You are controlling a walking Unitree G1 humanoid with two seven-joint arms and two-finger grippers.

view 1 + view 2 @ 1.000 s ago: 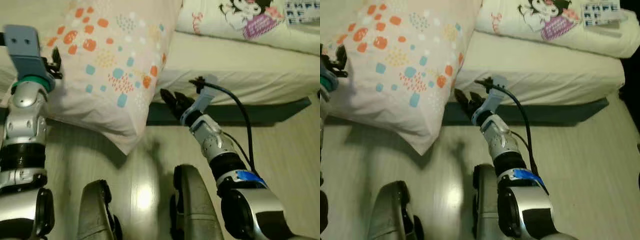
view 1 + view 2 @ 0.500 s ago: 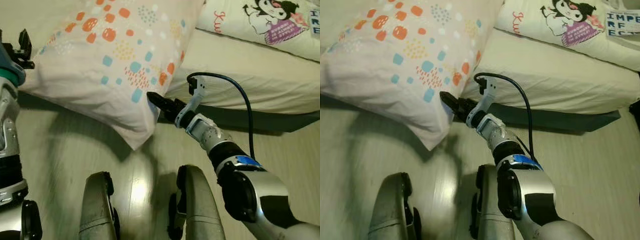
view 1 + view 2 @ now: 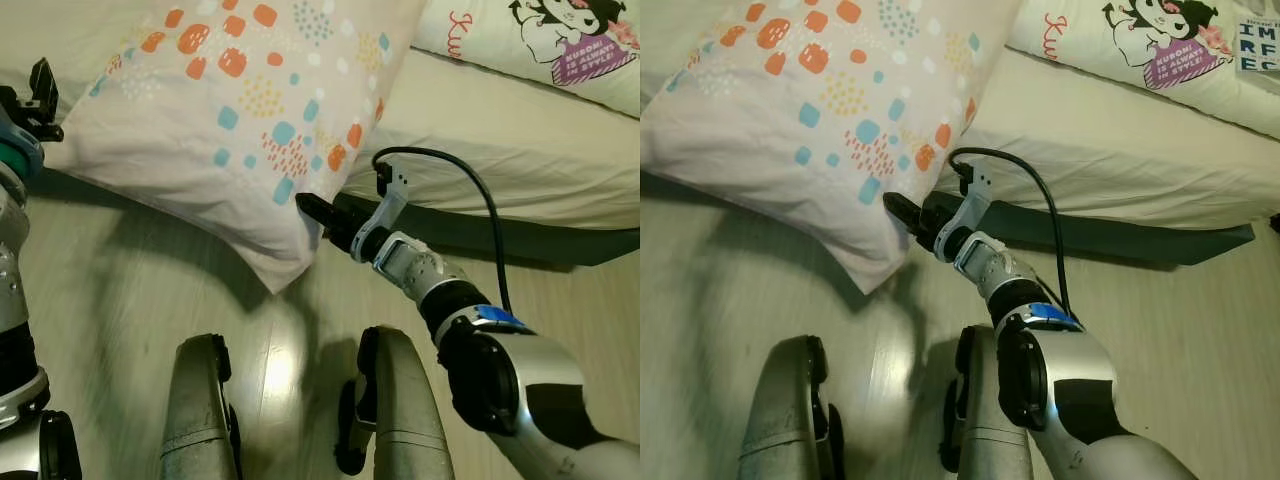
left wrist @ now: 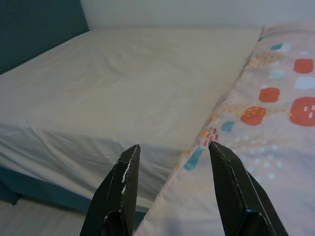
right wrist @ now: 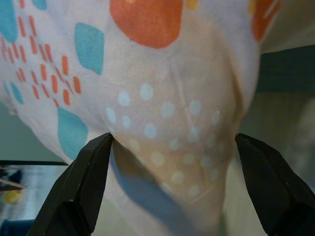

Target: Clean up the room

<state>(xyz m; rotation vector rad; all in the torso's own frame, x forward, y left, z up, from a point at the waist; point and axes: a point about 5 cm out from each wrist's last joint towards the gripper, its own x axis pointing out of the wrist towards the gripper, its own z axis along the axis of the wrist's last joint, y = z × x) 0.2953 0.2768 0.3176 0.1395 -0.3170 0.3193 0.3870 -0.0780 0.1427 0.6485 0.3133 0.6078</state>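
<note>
A large pale pillow with orange and blue spots hangs off the bed's edge, its lower corner over the floor. My right gripper is open at that pillow's lower right edge, and its fingers straddle the fabric in the right wrist view. My left gripper is open with nothing between its fingers, pointing at the bed sheet beside the pillow's far left end. The left wrist shows at the left border of the head view.
The bed with a cream sheet and dark base runs across the back. A second pillow with a cartoon print lies at the far right. My two feet stand on the pale wooden floor.
The camera has shifted, so the whole scene sits differently. My right gripper has moved left and down from beside the bed base to the pillow's lower edge, fingers now either side of the fabric.
</note>
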